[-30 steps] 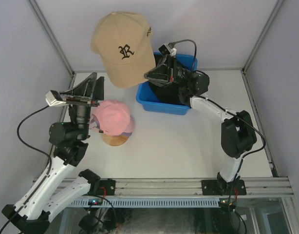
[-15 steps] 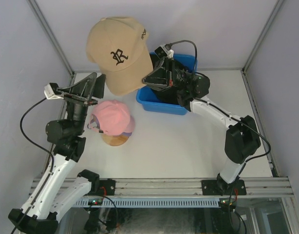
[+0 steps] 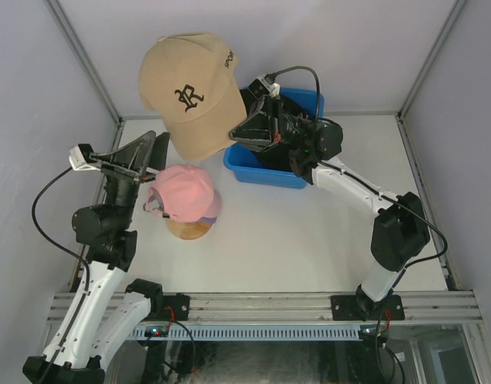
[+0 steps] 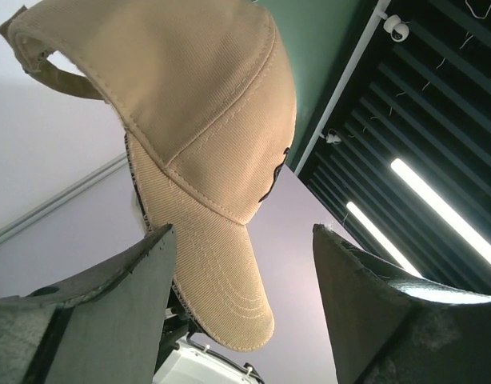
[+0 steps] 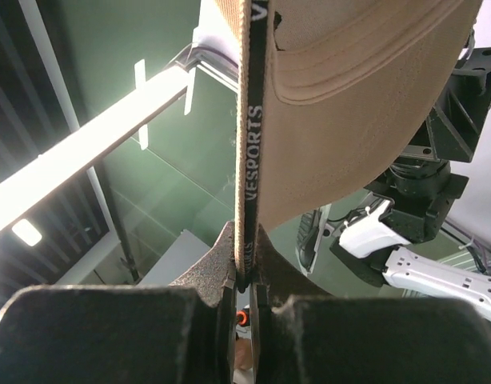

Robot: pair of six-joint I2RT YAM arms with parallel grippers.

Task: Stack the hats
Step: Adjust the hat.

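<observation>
A tan cap (image 3: 189,92) with a black letter on its front hangs high in the air at the back left of centre. My right gripper (image 3: 236,132) is shut on its rim; in the right wrist view the cap's edge band (image 5: 251,144) is pinched between the jaws. The cap also shows from below in the left wrist view (image 4: 197,136). A pink cap (image 3: 185,192) sits on top of a lavender one on the wooden stand (image 3: 189,230). My left gripper (image 3: 153,148) is open and empty, pointing up, left of the pink cap and below the tan cap.
A blue plastic bin (image 3: 273,160) stands behind the right gripper at the back centre, with something black inside it. Metal frame posts rise at the back corners, and side walls close in the table on the left and right.
My right gripper has shifted the tan cap slightly, mostly toward the front. My left arm has drawn back slightly toward the near left.
</observation>
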